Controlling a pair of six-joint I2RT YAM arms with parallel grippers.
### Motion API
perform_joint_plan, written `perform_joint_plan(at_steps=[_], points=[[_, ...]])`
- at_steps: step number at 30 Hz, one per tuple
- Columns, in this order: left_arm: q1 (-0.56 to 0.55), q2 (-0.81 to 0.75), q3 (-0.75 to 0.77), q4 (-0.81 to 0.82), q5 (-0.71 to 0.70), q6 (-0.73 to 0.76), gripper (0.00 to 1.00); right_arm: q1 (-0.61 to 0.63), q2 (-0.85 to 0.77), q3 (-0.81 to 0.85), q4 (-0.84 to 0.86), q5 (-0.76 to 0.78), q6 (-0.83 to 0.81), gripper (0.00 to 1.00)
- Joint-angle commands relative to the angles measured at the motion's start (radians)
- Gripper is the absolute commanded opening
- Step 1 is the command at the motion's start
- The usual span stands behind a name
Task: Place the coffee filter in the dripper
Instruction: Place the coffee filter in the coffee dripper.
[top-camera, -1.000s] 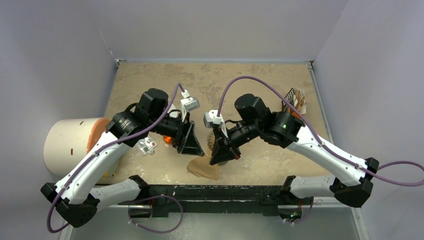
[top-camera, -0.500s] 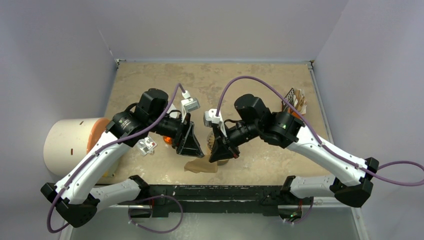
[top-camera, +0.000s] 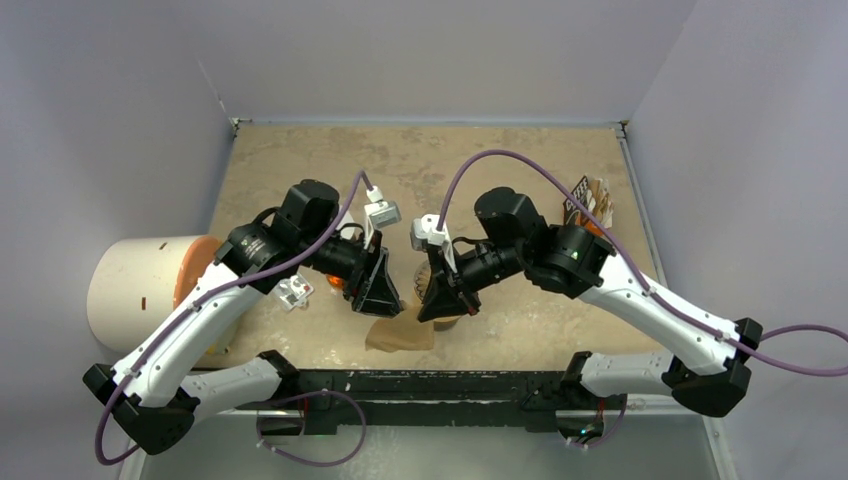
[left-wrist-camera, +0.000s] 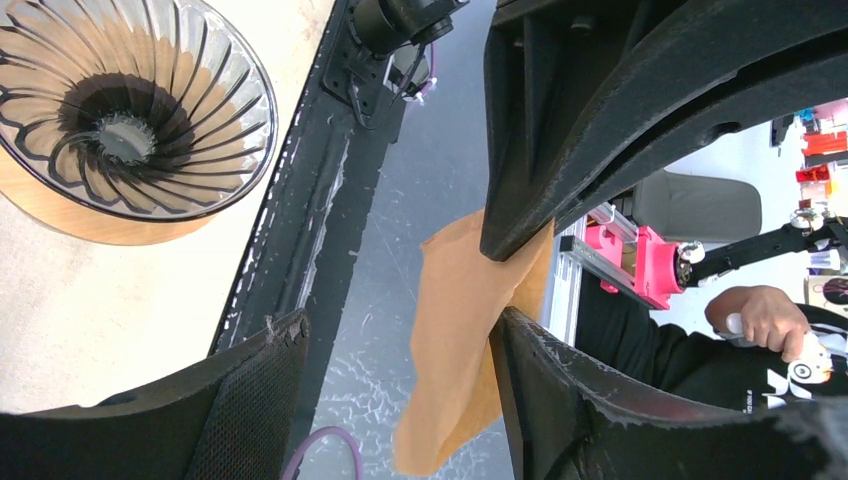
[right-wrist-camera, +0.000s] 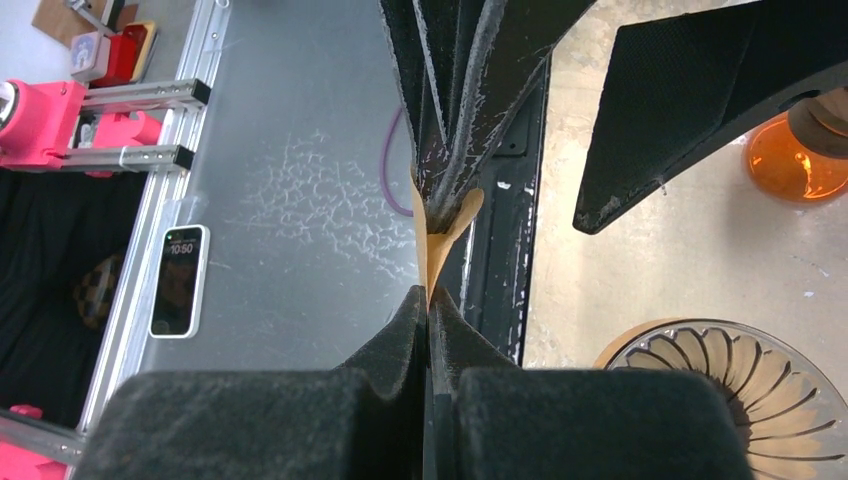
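One coffee filter hangs, seemingly pinched by right end effector.

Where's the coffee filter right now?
In the top view the coffee filter hangs at centre, over the table's near edge, pinched in the right gripper, near the dripper.

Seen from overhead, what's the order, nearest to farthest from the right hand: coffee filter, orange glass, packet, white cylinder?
1. the coffee filter, pinched in the right hand, near edge
2. the orange glass, on its left
3. the packet, back right
4. the white cylinder, far left
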Motion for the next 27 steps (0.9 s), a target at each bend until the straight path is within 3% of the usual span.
perform_joint_plan(at_steps=[1, 10, 22, 27], points=[[0.003, -0.002, -0.009, -0.01, -0.002, 0.043, 0.64, 0.006, -0.033, 0.028, 0.042, 0.007, 0.014, 0.0], [0.003, -0.022, -0.048, -0.004, 0.035, 0.068, 0.6, 0.006, -0.048, 0.019, 0.064, 0.059, 0.025, 0.0], [0.003, -0.05, -0.076, 0.077, 0.174, 0.041, 0.25, 0.006, -0.048, 0.01, 0.086, 0.06, 0.044, 0.0], [0.004, -0.046, -0.076, 0.083, 0.188, 0.038, 0.0, 0.006, -0.049, 0.003, 0.086, 0.066, 0.044, 0.0]])
